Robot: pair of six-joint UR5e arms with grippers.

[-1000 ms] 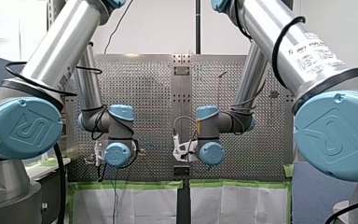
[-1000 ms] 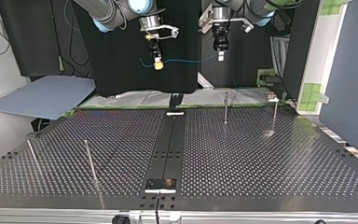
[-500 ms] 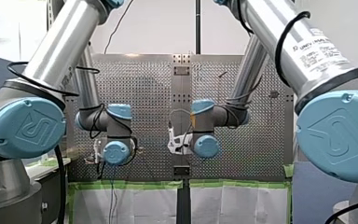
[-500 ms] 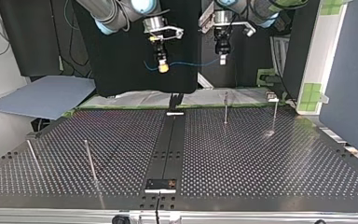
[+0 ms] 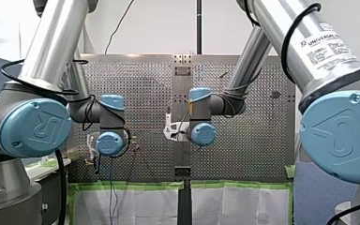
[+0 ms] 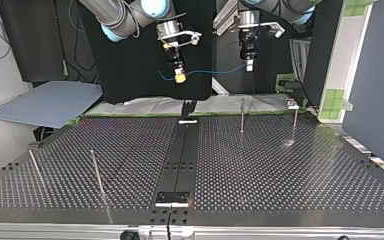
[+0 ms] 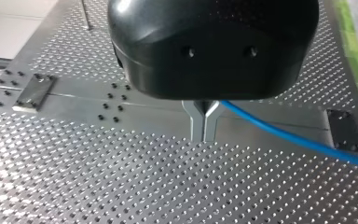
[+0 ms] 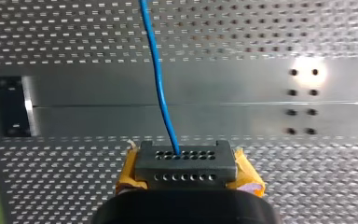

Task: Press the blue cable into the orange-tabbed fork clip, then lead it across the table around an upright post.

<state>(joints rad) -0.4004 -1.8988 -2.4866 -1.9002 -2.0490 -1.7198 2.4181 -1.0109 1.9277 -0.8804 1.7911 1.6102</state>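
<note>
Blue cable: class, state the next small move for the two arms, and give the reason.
Probably lower the blue cable toward the table: my right gripper and my left gripper pinch it, and it spans the air between them, well above the perforated surface. I cannot pick out the fork clip.

My right arm's label (image 5: 330, 47) reads "UNIVERSAL".

Left wrist view's edge cuts off the blue cable (image 7: 298, 136) — end unseen.
</note>
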